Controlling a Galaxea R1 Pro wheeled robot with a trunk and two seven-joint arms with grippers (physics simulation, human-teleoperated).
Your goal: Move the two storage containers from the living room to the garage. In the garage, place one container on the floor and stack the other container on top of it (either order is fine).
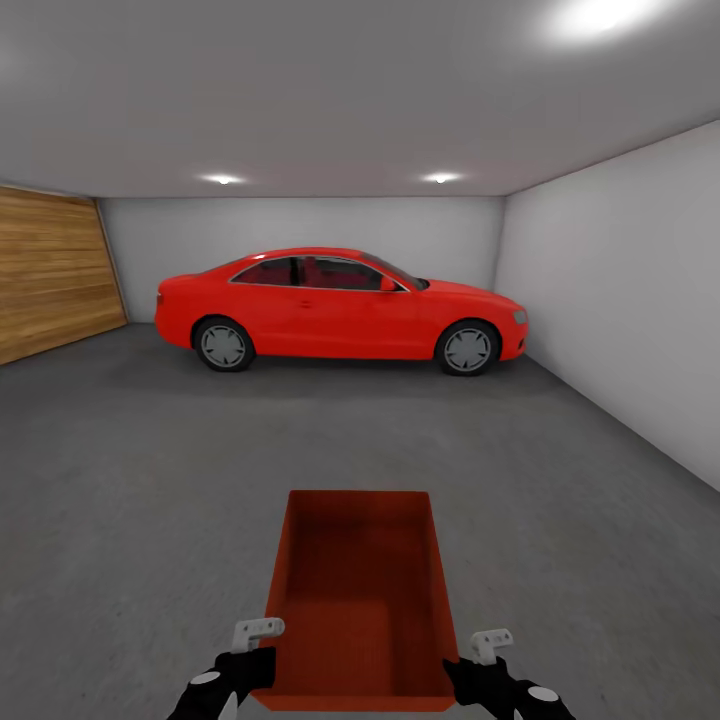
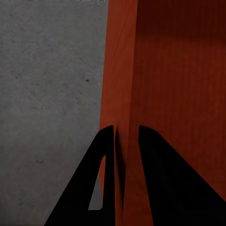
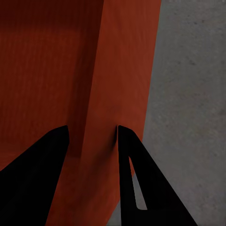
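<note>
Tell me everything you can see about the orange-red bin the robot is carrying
The storage container is an open-topped, orange-red rectangular bin with plain smooth walls and nothing visible inside. It is level, long axis pointing away from the robot toward the red car, above the dark grey floor. The left gripper straddles its left wall, one finger inside and one outside; the right gripper straddles the right wall the same way. Whether its base touches the concrete cannot be told.

A red two-door car (image 1: 342, 307) stands side-on against the pale grey back wall (image 1: 300, 225), well ahead of the fingers; two round ceiling lights (image 1: 222, 179) glow above it, and another grey wall (image 1: 625, 290) runs along the right
</note>
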